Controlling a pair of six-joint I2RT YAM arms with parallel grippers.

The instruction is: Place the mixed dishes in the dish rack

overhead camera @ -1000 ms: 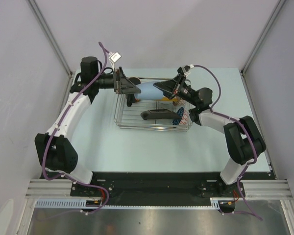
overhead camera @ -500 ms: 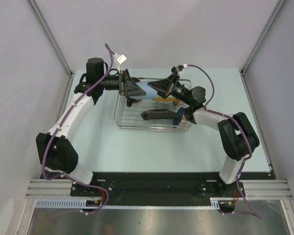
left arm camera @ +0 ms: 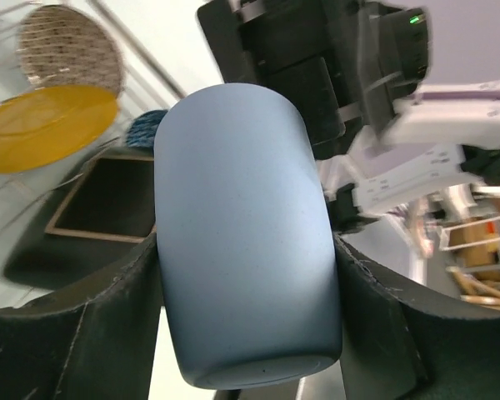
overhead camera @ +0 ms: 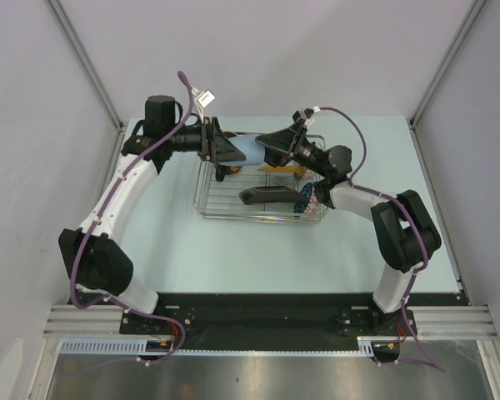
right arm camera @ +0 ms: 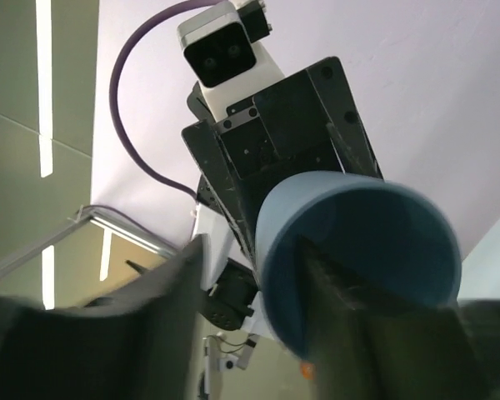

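- The left pincer (left arm camera: 246,275) pinches the light-blue cup (left arm camera: 242,233) by its sides, holding it level over the far edge of the rack (overhead camera: 205,202).
- The rack stands mid-worktop (overhead camera: 233,250), with a dark dish (overhead camera: 262,196) and a blue patterned bowl (overhead camera: 305,198) inside.
- The right pincer (right arm camera: 252,250) is spread, with a finger on each side of the cup's rim wall.

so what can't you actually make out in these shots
Top view: where the left gripper and right gripper meet the light-blue cup; their own bodies cover it.
Left wrist view: most of the blue patterned bowl, behind the cup.
Right wrist view: the dish rack and its contents, outside the frame.
Top view: fine detail of the bowl's pattern, too small.
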